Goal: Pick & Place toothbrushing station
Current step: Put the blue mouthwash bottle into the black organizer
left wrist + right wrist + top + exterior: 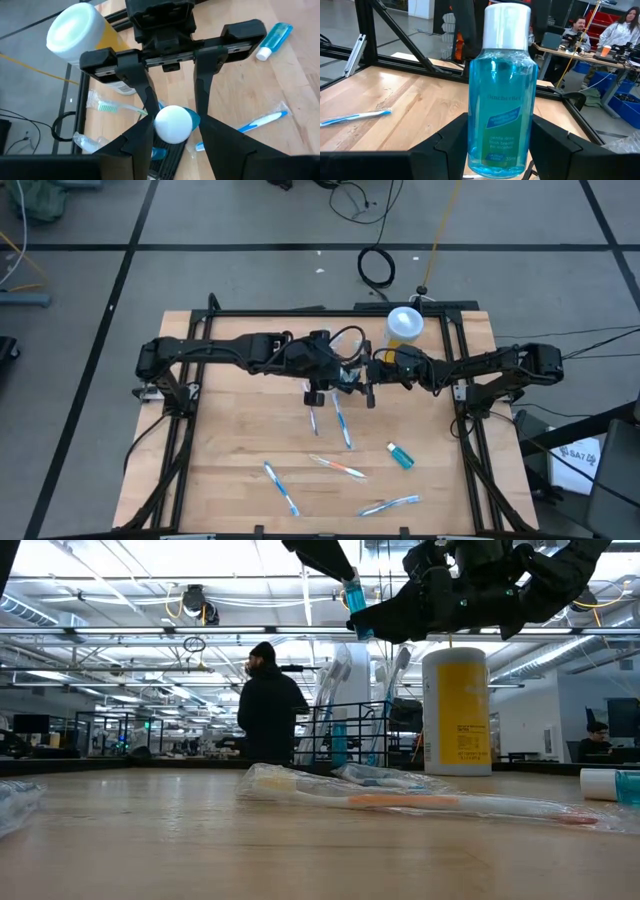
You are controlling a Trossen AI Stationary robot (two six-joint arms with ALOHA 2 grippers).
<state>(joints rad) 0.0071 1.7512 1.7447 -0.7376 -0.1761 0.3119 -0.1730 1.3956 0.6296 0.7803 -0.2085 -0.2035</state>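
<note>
A blue mouthwash bottle [502,100] with a white cap [172,124] hangs upright above the middle of the table. Both grippers are shut on it. My right gripper [500,150] reaches in level from the table's right; my left gripper [173,131] slants down from the left. In the high view they meet at the table's middle, left gripper [340,378] and right gripper [362,372]. The toothbrushing station, a black wire basket [345,735] with toothbrushes standing in it, rests on the table below them; a corner of it [167,160] shows under the bottle. My left gripper has the bottle between its two fingers, just below the cap, at the blue shoulder [195,119]. It slants down from the table's left. The cap hides the exact place of contact. My right gripper pinches the lower part of the bottle by its two narrow sides [472,142], one finger on each. The fingers come level from the table's right and lie across the bottle. It stands upright, cap up, lifted clear of table and basket.
A tall yellow cup with a white lid [404,328] stands at the far edge, right of the basket. Several wrapped toothbrushes [340,425] lie on the near half of the table, with a small blue tube [400,455]. A person [268,705] stands beyond the far edge.
</note>
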